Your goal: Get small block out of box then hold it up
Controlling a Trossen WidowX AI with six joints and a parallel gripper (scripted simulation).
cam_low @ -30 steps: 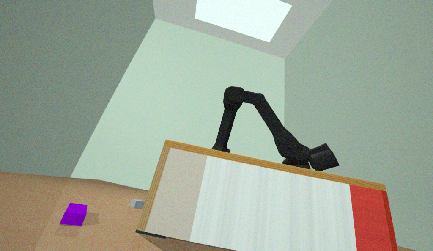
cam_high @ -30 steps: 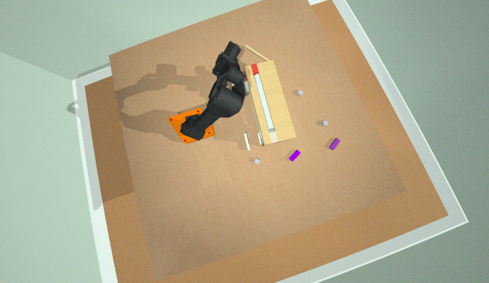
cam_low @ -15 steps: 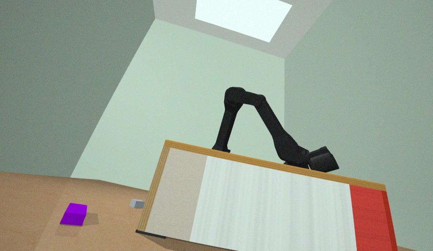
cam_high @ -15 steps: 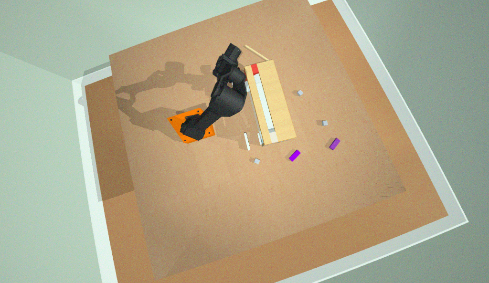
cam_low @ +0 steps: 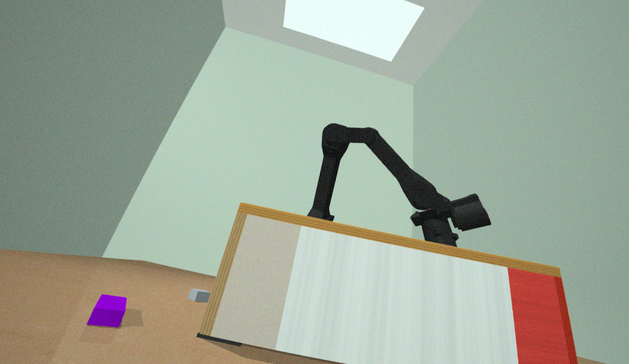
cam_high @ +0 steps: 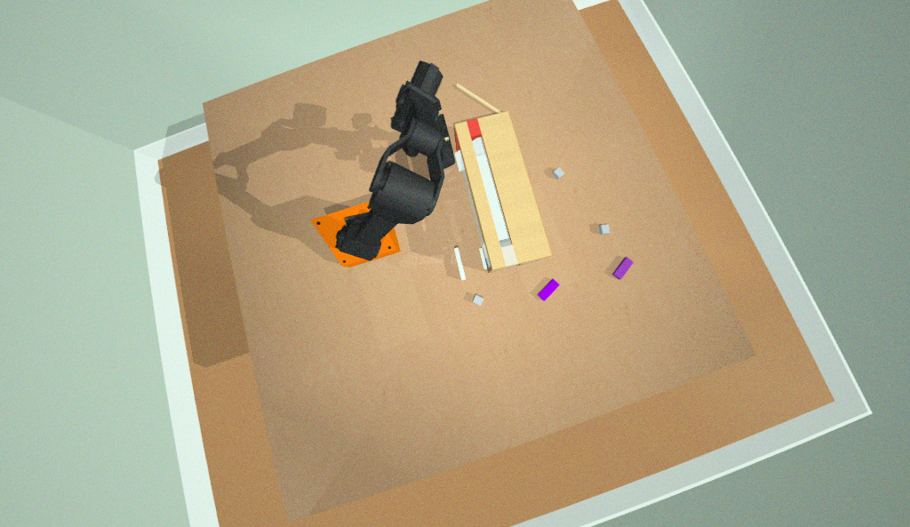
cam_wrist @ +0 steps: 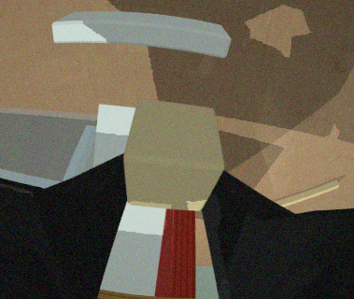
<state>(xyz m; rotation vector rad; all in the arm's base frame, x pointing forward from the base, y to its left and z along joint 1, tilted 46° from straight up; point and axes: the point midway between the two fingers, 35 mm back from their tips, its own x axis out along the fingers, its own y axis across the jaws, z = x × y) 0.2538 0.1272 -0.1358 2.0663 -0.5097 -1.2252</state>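
Observation:
The small khaki block [cam_wrist: 174,149] is between the two black fingers in the wrist view, outside the box's front near its red end. My gripper [cam_wrist: 167,165] is shut on it, pointing down. Whether the block touches the table is unclear. The box [cam_high: 526,186] [cam_low: 394,290] stands upright, with a wooden top, a whitish back and a red end; its red wall [cam_wrist: 178,254] shows just behind the block. In the top view the arm hides the fingertips; in the exterior view the box hides them.
A pale bar [cam_wrist: 141,33] lies just beyond the block. A thin stick [cam_high: 477,97] [cam_wrist: 311,192] lies by the box's red end. Another white strip [cam_high: 459,263] lies near the opposite end. Purple blocks [cam_high: 547,289] [cam_high: 622,267] and grey cubes [cam_high: 558,172] [cam_high: 604,228] [cam_high: 477,299] are scattered around.

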